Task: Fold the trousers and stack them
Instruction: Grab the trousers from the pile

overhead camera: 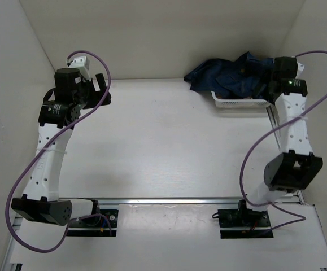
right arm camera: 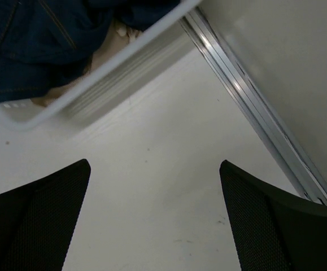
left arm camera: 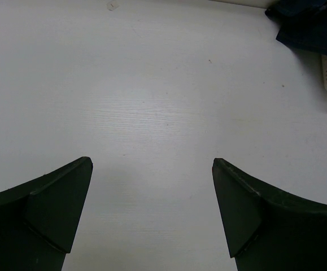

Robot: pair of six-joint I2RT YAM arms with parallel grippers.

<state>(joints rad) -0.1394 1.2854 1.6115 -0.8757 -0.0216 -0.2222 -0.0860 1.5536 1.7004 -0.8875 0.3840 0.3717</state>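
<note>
From above, we are seeing the trousers point(overhead camera: 225, 73) lying crumpled in and over a white basket point(overhead camera: 243, 103) at the far right of the table point(overhead camera: 169, 141), with the left arm point(overhead camera: 47, 152) reaching toward the far left and the right arm point(overhead camera: 293, 124) reaching to the basket's right end. At the left wrist, the left gripper point(left arm camera: 152, 169) is hanging over bare tabletop with its jaws spread wide and holding nothing, the dark denim showing only at the far right corner. At the right wrist, the right gripper point(right arm camera: 155, 169) is likewise standing wide and empty just beside the basket's rim, with stitched navy cloth showing inside and a metal rail point(right arm camera: 253, 107) running along the right. We are judging the work as barely begun: no fold is made yet, and the step in hand is fetching the trousers. The next move is calling for the right gripper to cross the rim, pinch the denim and bring it out onto the middle of the table for spreading.
</note>
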